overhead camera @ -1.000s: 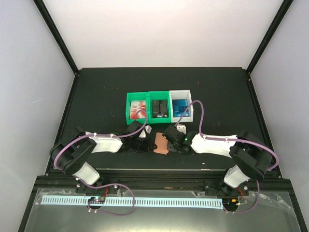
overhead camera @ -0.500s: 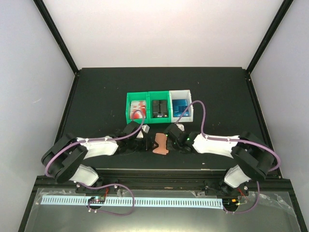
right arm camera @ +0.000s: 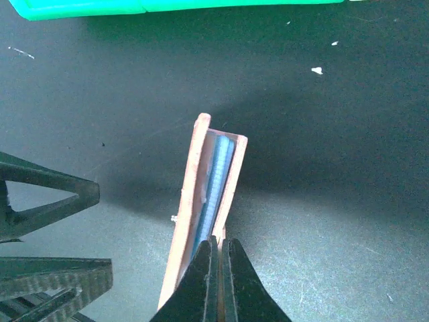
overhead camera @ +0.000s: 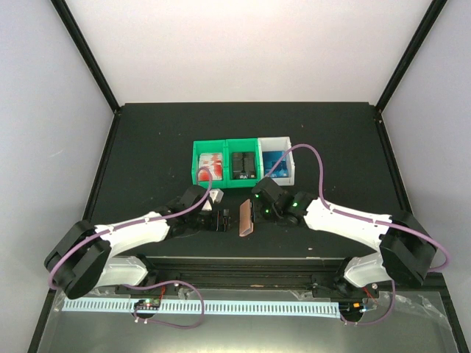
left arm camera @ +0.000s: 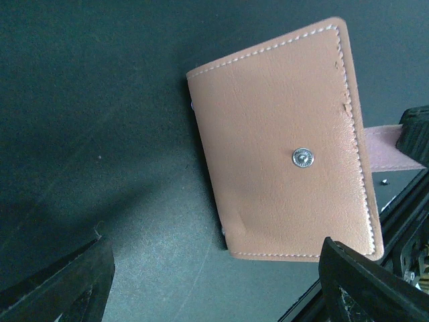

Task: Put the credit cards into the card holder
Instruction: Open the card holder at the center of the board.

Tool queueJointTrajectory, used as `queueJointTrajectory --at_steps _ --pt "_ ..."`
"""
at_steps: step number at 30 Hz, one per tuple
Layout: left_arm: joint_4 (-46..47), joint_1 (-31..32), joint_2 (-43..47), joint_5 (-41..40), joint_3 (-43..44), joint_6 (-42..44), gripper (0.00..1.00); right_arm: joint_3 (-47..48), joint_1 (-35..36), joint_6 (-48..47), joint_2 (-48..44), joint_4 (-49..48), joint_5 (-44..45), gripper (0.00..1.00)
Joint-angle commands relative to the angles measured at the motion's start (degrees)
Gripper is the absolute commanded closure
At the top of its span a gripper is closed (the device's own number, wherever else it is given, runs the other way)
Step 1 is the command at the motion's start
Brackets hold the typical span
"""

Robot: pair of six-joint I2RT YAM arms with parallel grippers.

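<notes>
- Card holder [overhead camera: 244,218]: stands on edge on the table [overhead camera: 147,162], between the two grippers, just in front of the bins.
- Right gripper [right arm camera: 219,253]: clenched on the holder's near end, apparently by the tab [left arm camera: 383,146]; that pinch looks like what keeps it upright.
- Left gripper [overhead camera: 223,220]: spread wide, grasping nothing, facing the holder's flat side; probably poised to steady it or to open it.
- Look: tan-brown leather, pale stitching, metal snap stud [left arm camera: 303,157] on the outer face. Edge-on, the halves gape slightly, with a blue edge [right arm camera: 216,181] between; cannot tell what that is.
- Cards [overhead camera: 211,165]: red and white, in the left green bin [overhead camera: 197,170], well apart from the holder. None loaded yet, by the look of it.
</notes>
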State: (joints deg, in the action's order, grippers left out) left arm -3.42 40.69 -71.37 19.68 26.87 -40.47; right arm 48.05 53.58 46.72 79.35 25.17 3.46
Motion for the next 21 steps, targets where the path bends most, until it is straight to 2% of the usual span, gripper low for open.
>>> queueJointTrajectory --at_steps 1,21 --pt "-0.3 -0.1 -1.6 2.4 2.7 1.7 0.15 2.6 -0.3 -2.6 0.5 1.9 -1.1 0.99" --pt "-3.0 -0.2 4.5 -1.1 2.6 -2.1 0.15 4.3 -0.2 -2.4 3.7 2.2 0.7 0.99"
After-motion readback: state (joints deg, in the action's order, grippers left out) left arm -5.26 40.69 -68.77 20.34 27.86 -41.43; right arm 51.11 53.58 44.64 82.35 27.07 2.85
